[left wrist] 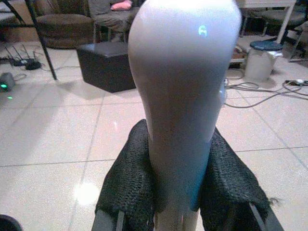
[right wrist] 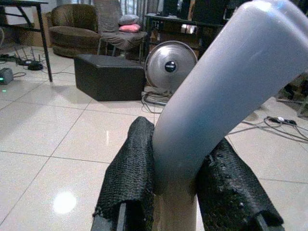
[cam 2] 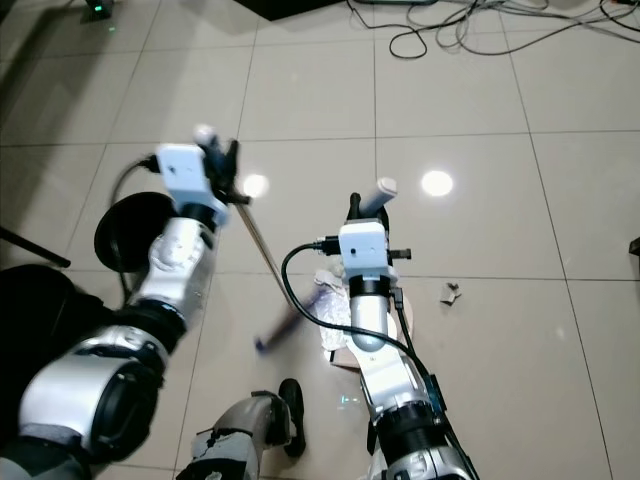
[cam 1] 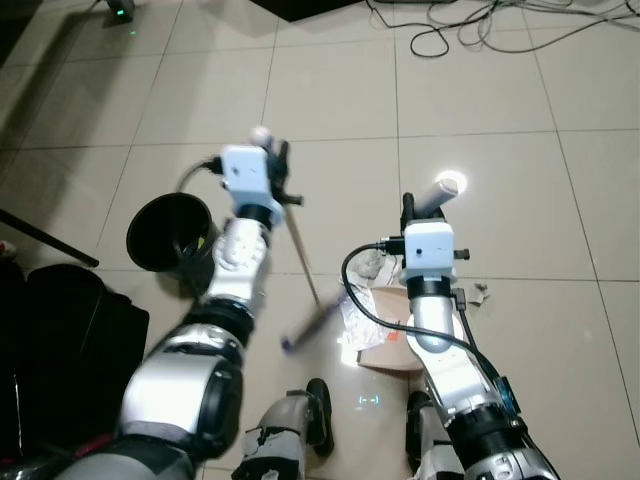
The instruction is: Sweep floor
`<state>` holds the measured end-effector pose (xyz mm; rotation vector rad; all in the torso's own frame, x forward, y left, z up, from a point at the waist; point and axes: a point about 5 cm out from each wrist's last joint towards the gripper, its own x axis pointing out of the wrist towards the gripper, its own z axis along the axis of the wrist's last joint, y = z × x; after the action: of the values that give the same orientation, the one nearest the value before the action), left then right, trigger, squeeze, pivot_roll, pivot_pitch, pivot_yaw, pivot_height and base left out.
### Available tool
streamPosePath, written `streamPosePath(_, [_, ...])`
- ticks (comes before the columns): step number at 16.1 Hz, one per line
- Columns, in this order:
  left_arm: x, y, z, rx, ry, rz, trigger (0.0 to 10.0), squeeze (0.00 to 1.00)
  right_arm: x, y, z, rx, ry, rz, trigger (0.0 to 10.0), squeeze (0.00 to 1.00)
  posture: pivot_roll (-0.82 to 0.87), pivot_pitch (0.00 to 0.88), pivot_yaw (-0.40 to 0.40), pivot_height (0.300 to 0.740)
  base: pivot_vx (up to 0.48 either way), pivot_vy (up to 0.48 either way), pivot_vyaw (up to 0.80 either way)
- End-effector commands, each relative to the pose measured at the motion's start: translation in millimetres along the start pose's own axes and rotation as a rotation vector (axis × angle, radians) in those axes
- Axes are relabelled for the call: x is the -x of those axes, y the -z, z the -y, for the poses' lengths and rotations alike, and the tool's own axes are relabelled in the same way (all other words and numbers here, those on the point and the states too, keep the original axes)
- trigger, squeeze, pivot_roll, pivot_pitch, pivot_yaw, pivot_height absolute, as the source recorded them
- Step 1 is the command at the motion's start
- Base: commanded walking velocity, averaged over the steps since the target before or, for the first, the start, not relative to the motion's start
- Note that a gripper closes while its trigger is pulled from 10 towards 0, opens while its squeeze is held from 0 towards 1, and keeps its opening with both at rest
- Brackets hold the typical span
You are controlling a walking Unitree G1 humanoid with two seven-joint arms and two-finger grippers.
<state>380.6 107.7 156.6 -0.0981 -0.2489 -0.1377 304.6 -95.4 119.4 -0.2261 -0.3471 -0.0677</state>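
Note:
My left gripper (cam 1: 266,152) is shut on the white grip of a broom handle (left wrist: 183,96), with its black fingers (left wrist: 130,183) pressed on both sides. The thin stick (cam 1: 300,250) slants down to a purple brush end (cam 1: 305,330) on the tiles. My right gripper (cam 1: 423,207) is shut on the grey curved dustpan handle (right wrist: 226,91). The brown dustpan (cam 1: 392,352) rests on the floor under that arm. Crumpled white litter (cam 1: 362,310) lies at its edge. A small scrap (cam 1: 482,293) sits on the tile to the right.
A black bin (cam 1: 168,232) stands on the floor at the left, with a black bag (cam 1: 60,340) nearer me. Cables (cam 1: 470,25) run across the far tiles. A black ottoman (right wrist: 108,77) and a fan (right wrist: 171,65) stand further off. My feet (cam 1: 318,415) are below.

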Motion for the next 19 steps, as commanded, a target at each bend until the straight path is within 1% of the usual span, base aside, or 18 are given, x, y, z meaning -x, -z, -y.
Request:
streamPosePath(1, [7.2,8.4,-4.4,0.027,-0.037,-0.013,10.0,0.0,15.0,18.6,-4.2,0.015,-0.027,-0.114,10.0,0.0,0.05,0.332,0.178,0.74,0.0,0.0,0.0])
streamPosePath(4, [12.2,17.9,5.2,0.076,-0.032,-0.048,10.0,0.0,17.0,20.2,-1.8,0.021,-0.026,-0.124,10.0,0.0,0.05,0.322,0.174,0.74,0.0,0.0,0.0])
streamPosePath(6, [13.5,20.8,13.2,0.138,-0.025,-0.058,10.0,0.0,15.8,20.4,-1.9,0.022,-0.027,-0.128,10.0,0.0,0.06,0.328,0.174,0.74,0.0,0.0,0.0])
streamPosePath(8, [17.4,25.5,26.7,0.143,0.035,-0.07,10.0,0.0,14.0,19.7,-1.9,0.02,-0.025,-0.128,10.0,0.0,0.06,0.319,0.174,0.74,0.0,0.0,0.0])
streamPosePath(9, [20.0,28.5,30.9,0.147,0.044,-0.08,10.0,0.0,13.0,19.1,-1.5,0.018,-0.021,-0.127,10.0,0.0,0.05,0.319,0.176,0.74,0.0,0.0,0.0])
streamPosePath(11, [24.9,33.8,40.2,0.186,0.048,-0.095,10.0,0.0,7.1,17.0,5.0,-0.002,0.026,-0.133,10.0,0.0,0.05,0.328,0.176,0.74,0.0,0.0,0.0])
streamPosePath(13, [27.4,34.6,50.2,0.2,0.069,-0.09,10.0,0.0,2.7,15.9,10.3,-0.008,0.049,-0.134,10.0,0.0,0.05,0.32,0.176,0.74,0.0,0.0,0.0])
streamPosePath(15, [25.8,30.8,59.5,0.233,0.083,-0.074,10.0,0.0,-1.0,17.2,13.6,-0.003,0.053,-0.139,10.0,0.0,0.05,0.32,0.168,0.74,0.0,0.0,0.0])
streamPosePath(17, [24.4,26.7,65.9,0.259,0.089,-0.055,10.0,0.0,-4.1,17.5,14.6,-0.005,0.057,-0.143,10.0,0.0,0.05,0.318,0.166,0.74,0.0,0.0,0.0])
streamPosePath(19, [23.8,24.6,68.4,0.279,0.088,-0.046,10.0,0.0,-5.4,17.3,15.0,-0.008,0.059,-0.145,10.0,0.0,0.05,0.311,0.165,0.74,0.0,0.0,0.0])
